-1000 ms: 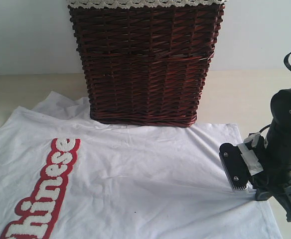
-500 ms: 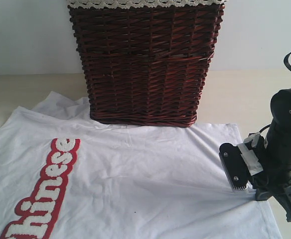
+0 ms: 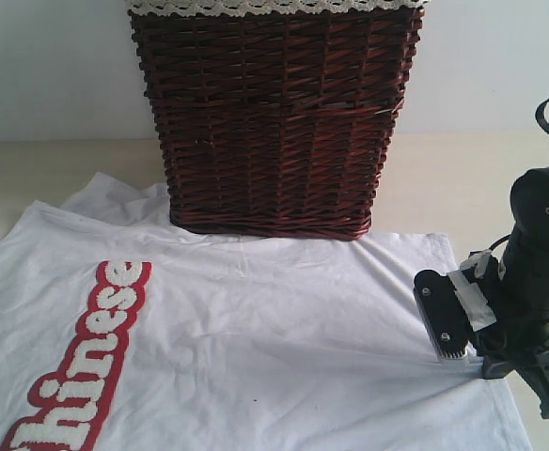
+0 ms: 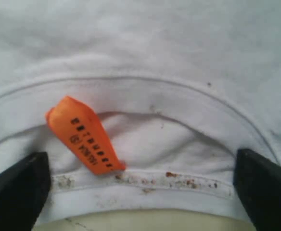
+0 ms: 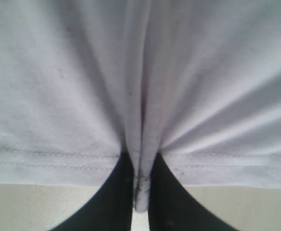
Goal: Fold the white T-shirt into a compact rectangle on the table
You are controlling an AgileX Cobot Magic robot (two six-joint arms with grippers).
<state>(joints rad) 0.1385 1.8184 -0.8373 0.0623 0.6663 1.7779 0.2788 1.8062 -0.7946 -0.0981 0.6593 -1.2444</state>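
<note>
White cotton, the white T-shirt [image 3: 256, 348] is spread flat on the table [image 3: 462, 178], against the front of the wicker basket [image 3: 274, 122]. Left of the basket, the left gripper [image 4: 140, 190] is held with jaws spread wide astride the collar [image 4: 131, 91] beside the orange tag [image 4: 85, 137]; both collar layers should be caught on closing. Right of the basket, the right gripper [image 5: 140, 192] is pinched on a fold of the hem [image 5: 58, 156], to be lifted level.
</note>
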